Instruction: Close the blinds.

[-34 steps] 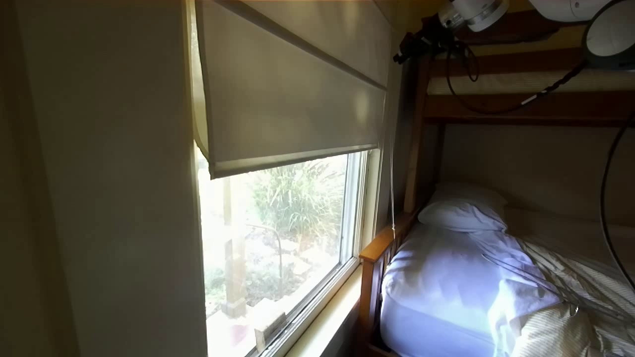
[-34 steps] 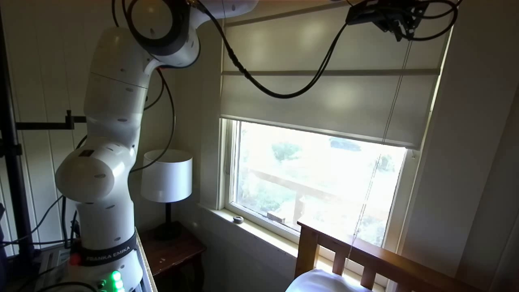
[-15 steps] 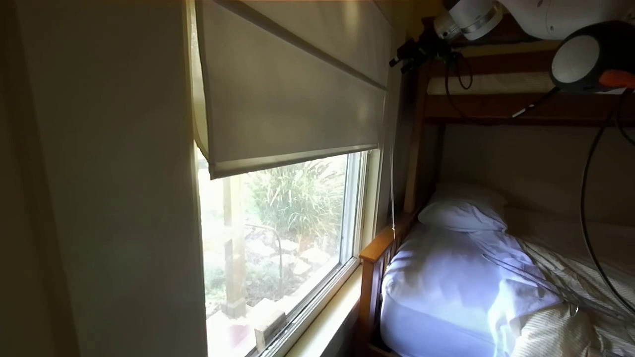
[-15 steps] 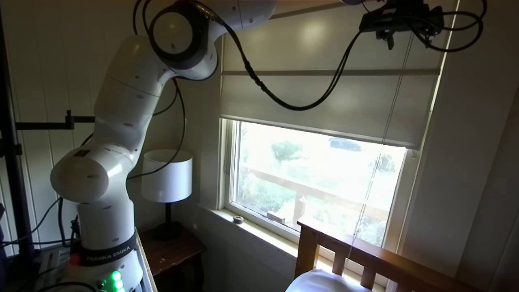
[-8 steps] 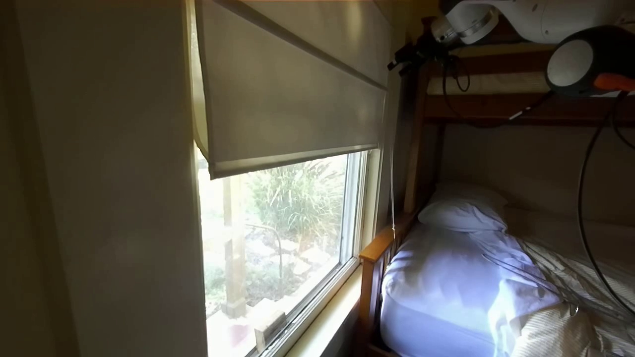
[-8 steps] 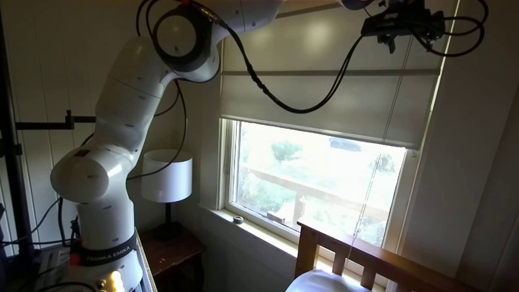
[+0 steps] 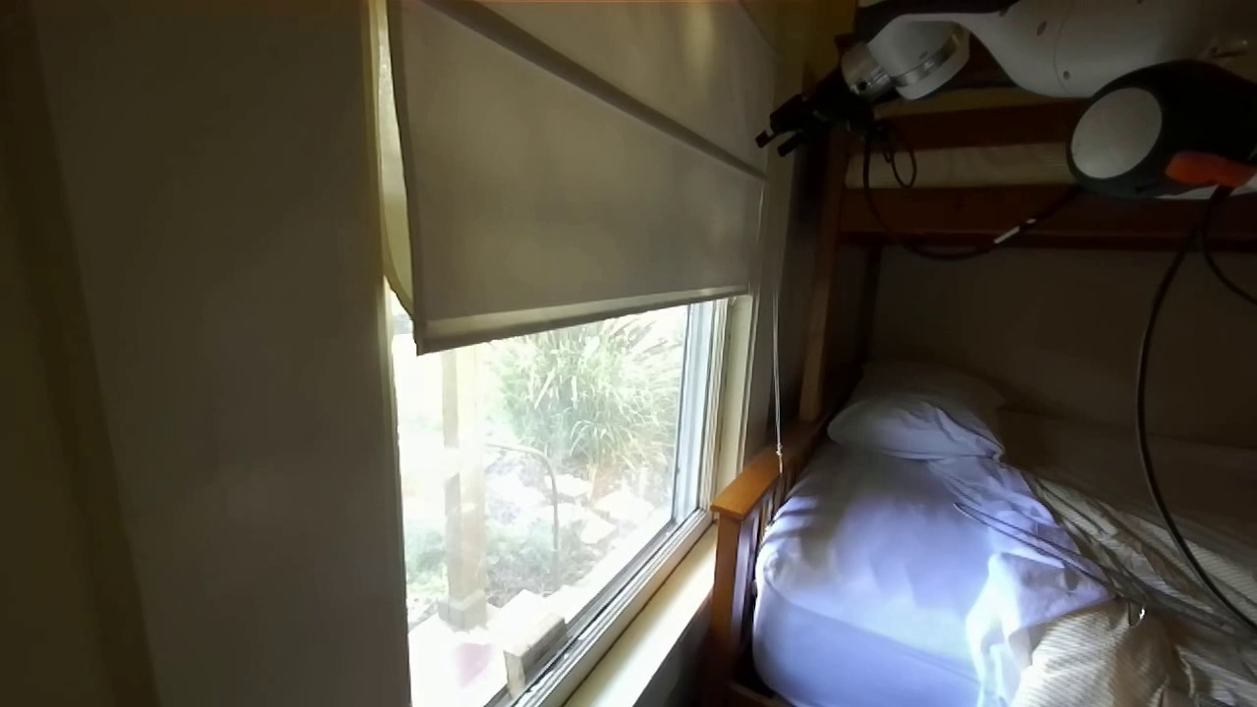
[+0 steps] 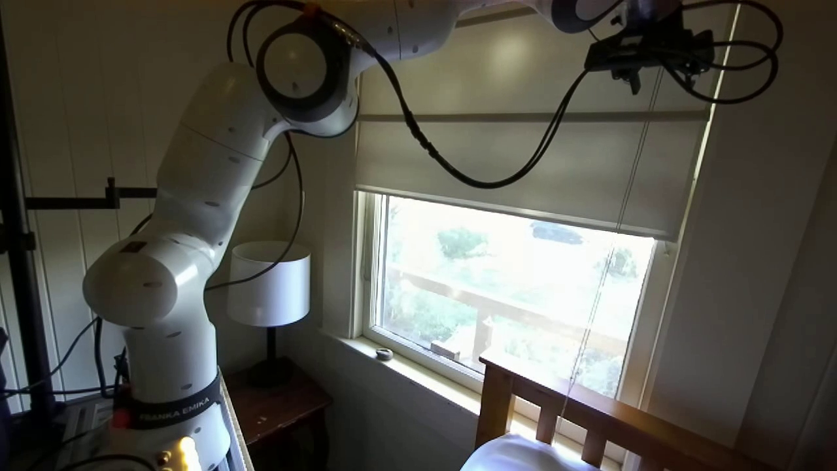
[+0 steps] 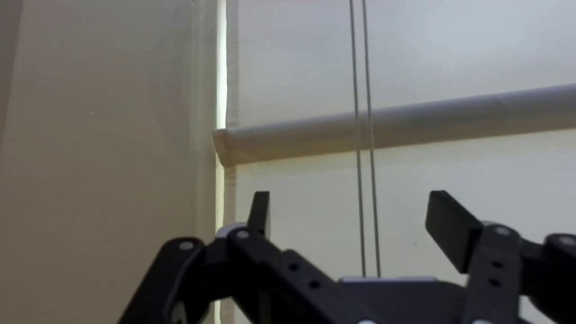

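Observation:
The blinds (image 7: 589, 216), a cream fabric shade with horizontal folds, cover the upper part of the window in both exterior views. Their bottom hem hangs at an angle above bare glass. Two thin cords (image 9: 373, 180) run down in front of the fabric and hang well below the hem in an exterior view (image 8: 632, 173). My gripper (image 9: 348, 211) stands open, its fingertips spread to either side of the cords in the wrist view. Neither finger touches them there; their depth from the jaws is hard to judge. In an exterior view, the gripper (image 7: 774, 145) is high beside the blinds' far edge.
A wooden bunk bed (image 7: 751, 486) with white bedding (image 7: 874, 560) stands against the window wall. Its end rail (image 8: 588, 399) rises below the cords. A lamp (image 8: 269, 284) sits by the arm's base. A black cable (image 8: 484, 185) loops under the arm.
The arm has reached out and come lower, bringing the gripper down and slightly closer to the window. The base light has turned from green to yellow. The blinds have not moved.

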You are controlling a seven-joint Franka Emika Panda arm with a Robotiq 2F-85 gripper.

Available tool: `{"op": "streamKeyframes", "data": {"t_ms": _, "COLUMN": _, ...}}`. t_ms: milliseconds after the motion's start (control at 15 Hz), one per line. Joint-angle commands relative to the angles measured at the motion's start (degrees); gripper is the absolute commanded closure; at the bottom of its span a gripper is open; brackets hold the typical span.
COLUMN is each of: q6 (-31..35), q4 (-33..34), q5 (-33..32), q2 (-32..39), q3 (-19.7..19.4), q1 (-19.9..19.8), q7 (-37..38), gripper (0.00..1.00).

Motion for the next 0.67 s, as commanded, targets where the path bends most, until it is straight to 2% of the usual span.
{"op": "streamKeyframes", "data": {"t_ms": 0, "q6": 1.1, "q4": 1.8, "q5": 0.1, "q2": 1.3, "q3": 0.3, "q1": 0.2, "q7": -0.1, "gripper": 0.41}}
{"op": "streamKeyframes", "data": {"t_ms": 467, "q6": 0.1, "q4": 0.9, "q5": -0.7, "q2": 0.5, "q3": -0.3, "q1": 0.4, "q7": 2.1, "gripper": 0.91}}
{"op": "streamKeyframes", "data": {"t_ms": 600, "q6": 0.0, "q4": 0.9, "q5": -0.8, "q2": 0.5, "q3": -0.4, "q1": 0.5, "q7": 2.7, "gripper": 1.00}}
